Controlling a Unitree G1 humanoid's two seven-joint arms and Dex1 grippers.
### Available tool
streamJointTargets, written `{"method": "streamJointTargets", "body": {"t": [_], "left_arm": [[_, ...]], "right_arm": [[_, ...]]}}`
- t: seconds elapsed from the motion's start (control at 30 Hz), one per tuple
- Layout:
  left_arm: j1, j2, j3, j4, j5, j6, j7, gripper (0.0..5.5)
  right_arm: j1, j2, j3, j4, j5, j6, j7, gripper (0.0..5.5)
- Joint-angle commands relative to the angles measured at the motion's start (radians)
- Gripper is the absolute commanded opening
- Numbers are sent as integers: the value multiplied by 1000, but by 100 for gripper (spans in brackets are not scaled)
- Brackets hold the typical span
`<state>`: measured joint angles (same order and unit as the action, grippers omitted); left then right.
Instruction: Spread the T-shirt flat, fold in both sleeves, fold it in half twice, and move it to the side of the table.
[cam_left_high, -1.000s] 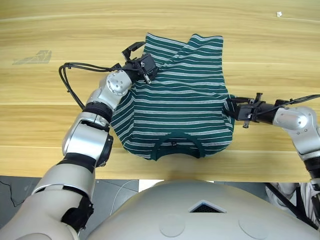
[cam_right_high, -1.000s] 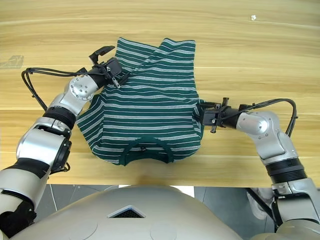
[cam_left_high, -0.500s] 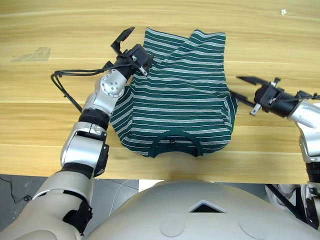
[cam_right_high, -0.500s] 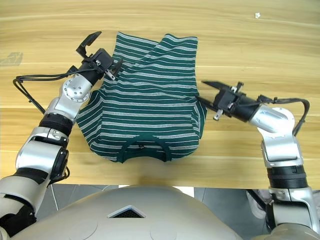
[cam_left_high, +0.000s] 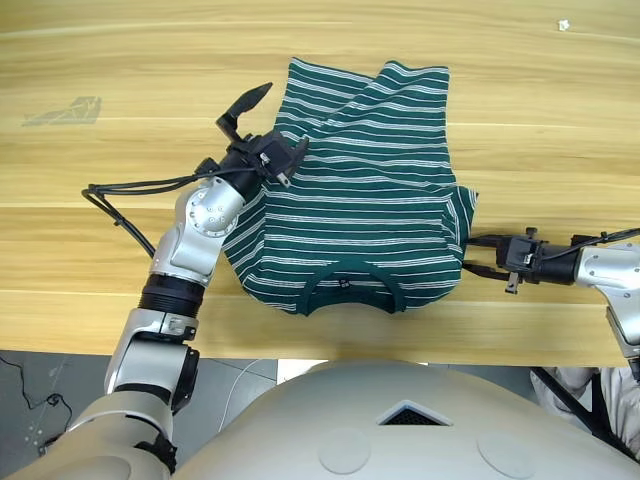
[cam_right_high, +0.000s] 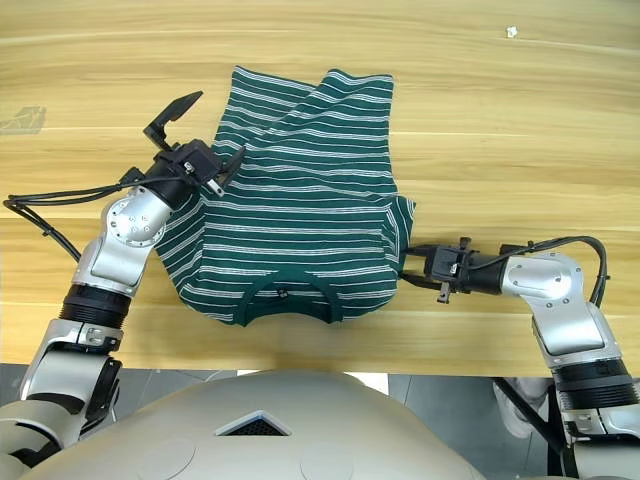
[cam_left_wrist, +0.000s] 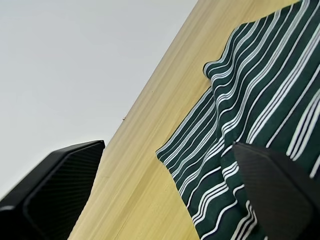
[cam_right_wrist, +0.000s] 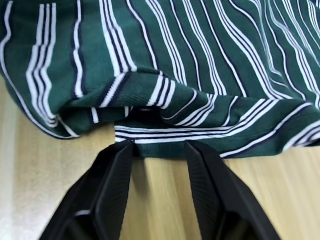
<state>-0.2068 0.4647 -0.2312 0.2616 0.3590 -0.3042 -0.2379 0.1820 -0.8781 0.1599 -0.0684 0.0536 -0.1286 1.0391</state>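
The T-shirt (cam_left_high: 360, 215), dark green with thin white stripes, lies on the wooden table (cam_left_high: 560, 120) with its collar (cam_left_high: 347, 285) at the near edge, face up, and its hem toward the far side. Only the right sleeve is turned in, and the body narrows into a rough rectangle.

At the T-shirt's near right corner, the right gripper (cam_left_high: 472, 254) lies low over the wood, pointing straight at the cloth. Its jaws are parted a little, both fingertips side by side along the folded striped edge (cam_right_wrist: 165, 137). From the wrist view that edge sits right at the fingertips (cam_right_wrist: 120, 155), but I cannot tell for sure whether they touch it; nothing is pinched between them.

Farther out, along the T-shirt's left edge about halfway up, the left gripper (cam_left_high: 268, 128) is spread wide and holds nothing. One finger sticks up and away from the T-shirt over bare wood; the other sits just above the striped cloth at the left edge (cam_left_wrist: 200, 165). A black cable (cam_left_high: 130, 190) loops out from that wrist to the left of the T-shirt.

The far end of the T-shirt is rumpled, with a diagonal crease (cam_left_high: 345, 105) running in from the hem.

Beyond the T-shirt's far left there is a grey mark (cam_left_high: 70, 113) on the wood, and well beyond its far right corner lies a small white scrap (cam_left_high: 562, 26).
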Motion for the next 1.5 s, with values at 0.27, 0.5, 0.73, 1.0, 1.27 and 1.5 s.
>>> {"method": "streamJointTargets", "body": {"t": [0.27, 0.5, 0.73, 1.0, 1.27, 1.5], "left_arm": [[22, 16, -3, -5, 29, 28, -15, 476], [169, -65, -155, 15, 79, 20, -35, 476], [185, -70, -191, 50, 80, 18, -39, 476], [161, -36, -159, 41, 72, 20, -39, 476], [68, 15, -88, 61, 68, 24, -12, 476], [67, -2, -105, 87, 77, 16, -2, 476]], "right_arm": [[-1, -66, 78, 27, -96, 108, 34, 190], [-57, -124, 38, 56, -95, 100, 34, 190], [-144, -139, 34, 114, -140, 63, 27, 190], [-134, -163, 1, 140, -145, 47, 31, 190], [-169, -198, 6, 229, -201, 11, 27, 190], [-92, -214, -31, 117, -127, 22, 64, 190]]}}
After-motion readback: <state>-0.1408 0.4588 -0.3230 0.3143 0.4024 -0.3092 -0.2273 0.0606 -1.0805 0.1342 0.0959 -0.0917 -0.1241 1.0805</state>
